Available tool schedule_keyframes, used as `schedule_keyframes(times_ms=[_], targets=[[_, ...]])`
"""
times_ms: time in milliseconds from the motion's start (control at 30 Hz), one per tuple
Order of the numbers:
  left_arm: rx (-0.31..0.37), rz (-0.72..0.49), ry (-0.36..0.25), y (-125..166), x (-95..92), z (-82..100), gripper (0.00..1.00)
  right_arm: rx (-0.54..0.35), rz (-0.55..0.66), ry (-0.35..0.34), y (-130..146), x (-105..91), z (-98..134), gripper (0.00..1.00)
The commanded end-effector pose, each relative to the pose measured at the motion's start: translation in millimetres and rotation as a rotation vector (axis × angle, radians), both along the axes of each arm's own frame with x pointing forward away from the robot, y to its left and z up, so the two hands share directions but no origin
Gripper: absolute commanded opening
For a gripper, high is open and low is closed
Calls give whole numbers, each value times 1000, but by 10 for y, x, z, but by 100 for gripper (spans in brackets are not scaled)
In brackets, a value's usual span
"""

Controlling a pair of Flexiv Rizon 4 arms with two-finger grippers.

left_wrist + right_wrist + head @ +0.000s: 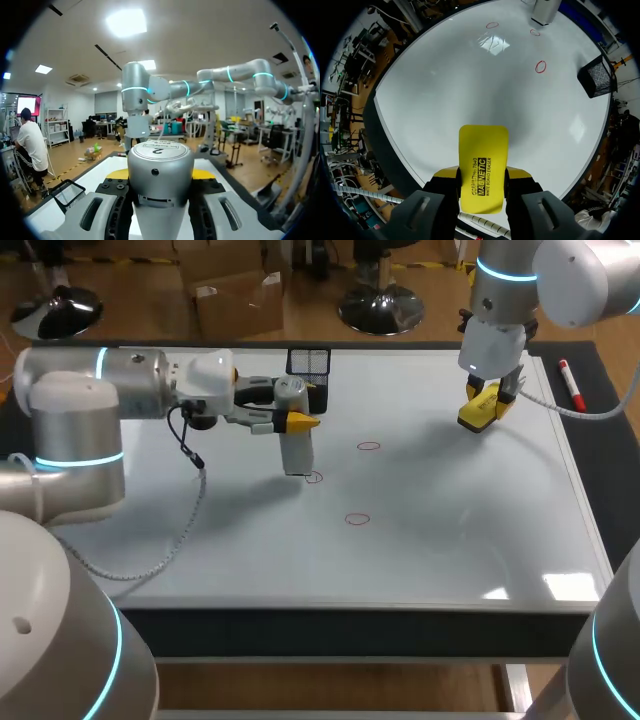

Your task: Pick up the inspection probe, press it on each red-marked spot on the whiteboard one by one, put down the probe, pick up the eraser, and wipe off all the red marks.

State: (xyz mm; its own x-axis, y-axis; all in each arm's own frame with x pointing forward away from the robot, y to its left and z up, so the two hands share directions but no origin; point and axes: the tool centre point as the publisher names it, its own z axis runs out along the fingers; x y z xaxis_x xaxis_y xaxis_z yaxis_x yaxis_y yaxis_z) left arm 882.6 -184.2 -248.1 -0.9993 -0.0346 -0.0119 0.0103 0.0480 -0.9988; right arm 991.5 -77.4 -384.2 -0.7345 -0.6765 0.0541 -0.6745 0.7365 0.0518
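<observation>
Whiteboard fills the tabletop, glossy, with ceiling lights glaring off it. My left arm comes in low across the far left. Its left gripper is clamped on the probe, one yellow-tipped finger on either side. The probe is a grey cylinder, upright, lower end down at the board. Whether it touches I cannot tell. In the left wrist view the probe sits square between the fingers; its round top cap carries a single printed numeral. My right arm hangs over the far right of the board. The right gripper is closed on the eraser, gripping its two long sides. The right wrist view shows the eraser as a yellow block with rounded corners, jutting ahead of the fingers over bare board. Black capital lettering runs along its face. A black mesh basket stands at the far edge, just behind the probe. A red marker lies on the dark strip beside the board's right edge. Three ring marks are on the board: one right of the probe, one nearer me, and a third at the probe's foot.
</observation>
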Motion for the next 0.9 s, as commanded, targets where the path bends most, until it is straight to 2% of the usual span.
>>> schedule_keyframes(times_ms=[33,333,900], targets=[[3,-5,-4,-115,81,-58,0,-3,2,0,-7,0,10,0],[10,4,1,-223,80,-152,0,-3,2,0,-7,0,10,0],[29,22,20,-249,102,-252,0,-3,2,0,-7,0,10,0]])
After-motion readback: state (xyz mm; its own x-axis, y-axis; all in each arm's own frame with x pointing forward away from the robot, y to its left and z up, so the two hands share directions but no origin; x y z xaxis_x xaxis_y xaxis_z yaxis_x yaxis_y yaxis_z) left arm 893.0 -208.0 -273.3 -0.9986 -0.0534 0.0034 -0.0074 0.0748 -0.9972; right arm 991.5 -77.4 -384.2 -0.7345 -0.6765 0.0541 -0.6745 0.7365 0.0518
